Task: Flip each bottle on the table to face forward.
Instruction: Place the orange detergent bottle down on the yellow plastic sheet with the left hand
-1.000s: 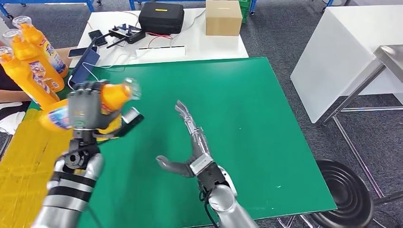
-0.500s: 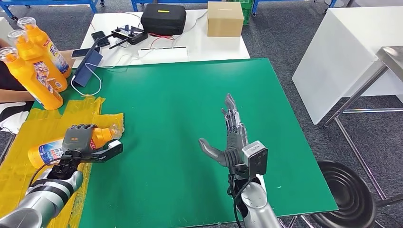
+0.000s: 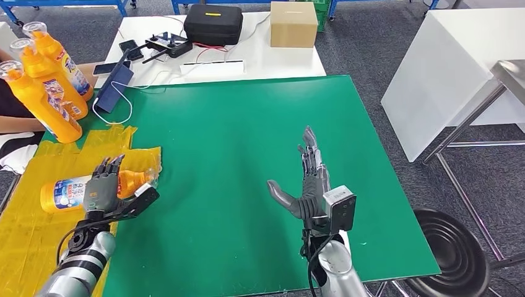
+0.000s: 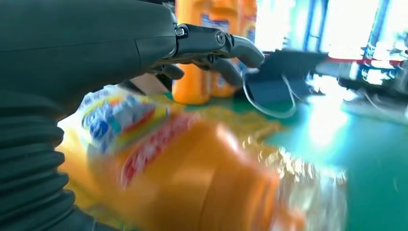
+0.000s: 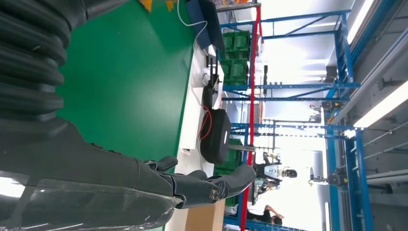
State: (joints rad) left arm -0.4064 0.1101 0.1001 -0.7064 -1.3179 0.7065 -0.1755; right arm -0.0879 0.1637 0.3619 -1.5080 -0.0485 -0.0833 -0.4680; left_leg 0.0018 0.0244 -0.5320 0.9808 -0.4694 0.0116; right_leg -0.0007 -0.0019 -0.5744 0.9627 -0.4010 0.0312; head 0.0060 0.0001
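The green table (image 3: 260, 136) fills most of the head view, with a yellow sheet (image 3: 37, 229) taped along its left edge. Behind it stands a white table (image 3: 272, 59) carrying a black case (image 3: 213, 23) and a cardboard box (image 3: 293, 23). Three upright orange bottles (image 3: 43, 80) stand together at the green table's far left corner, where they stood a second ago.

The lying bottle (image 3: 80, 189) now rests on its side on the yellow sheet, cap toward the green surface; one second ago the left hand held it raised above the table, and half a second ago it was already down with fingers wrapped over it. The left hand (image 3: 102, 192) has since loosened: its fingers are spread and lifted above the bottle, gripping nothing. The right hand (image 3: 306, 185) hovers over the green surface, fingers straight and apart, thumb out, shifted slightly since the last frame.
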